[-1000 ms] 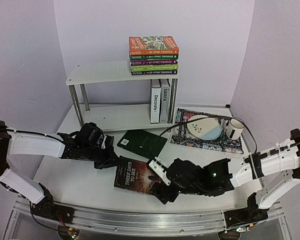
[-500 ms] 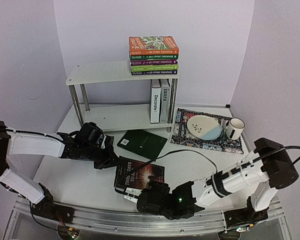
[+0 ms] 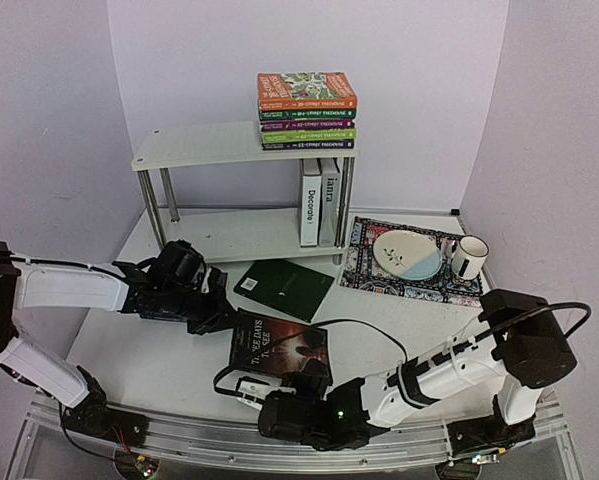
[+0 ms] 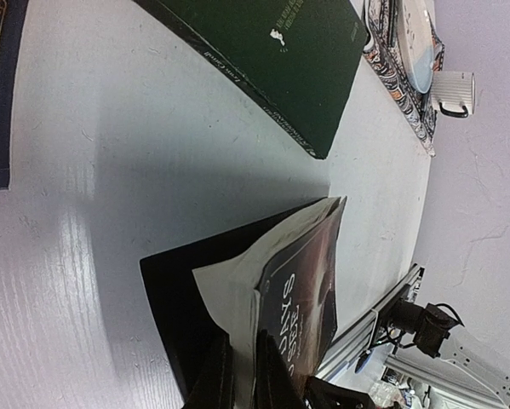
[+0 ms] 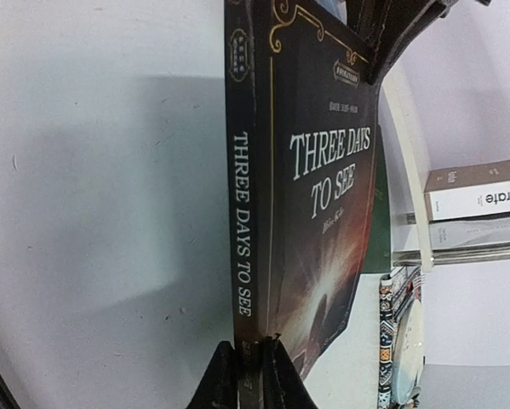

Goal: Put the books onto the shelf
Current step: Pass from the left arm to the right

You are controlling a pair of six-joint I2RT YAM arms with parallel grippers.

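L gripper [image 4: 242, 362], R gripper [image 5: 253, 354] pinch dark book [image 5: 323, 213], both half cropped

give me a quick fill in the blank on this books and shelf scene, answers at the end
The right gripper pinches the spine of the dark book titled Three Days to ___.
The stack of colourful books lies on the ___ board of the shelf.
Decorate stands ___ on the lower board.
The mug stands on the patterned mat, to the ___ of the plate in the top view.
Missing: See; top; upright; right.
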